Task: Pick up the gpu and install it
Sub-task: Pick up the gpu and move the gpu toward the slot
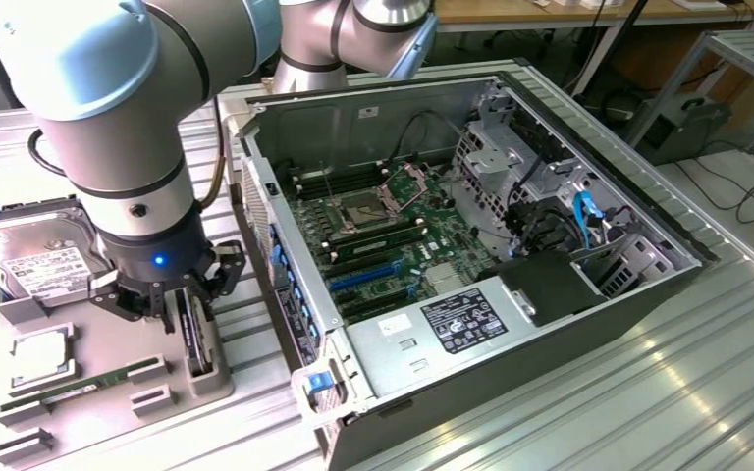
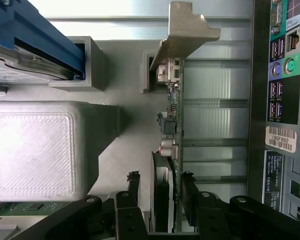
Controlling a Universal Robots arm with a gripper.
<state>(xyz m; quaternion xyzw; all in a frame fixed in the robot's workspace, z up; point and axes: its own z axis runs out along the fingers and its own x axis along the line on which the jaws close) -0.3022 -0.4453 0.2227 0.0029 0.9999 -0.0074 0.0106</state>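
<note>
Grey tray (image 2: 122, 165) holds gpu (image 2: 173, 115) upright, gripper (image 2: 161, 176) apparently straddling it.

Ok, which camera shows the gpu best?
The wrist view: the gpu stands edge-on, close up, its bracket clear, inside the open pincer. The exterior view shows the gpu as a dark sliver beneath the pincer.

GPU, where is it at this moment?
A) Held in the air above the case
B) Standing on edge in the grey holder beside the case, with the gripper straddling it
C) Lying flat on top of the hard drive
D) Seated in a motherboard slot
B: the gpu stands on edge in the grey holder outside the computer case. The gripper is open, with a gap showing beside the card.
</note>
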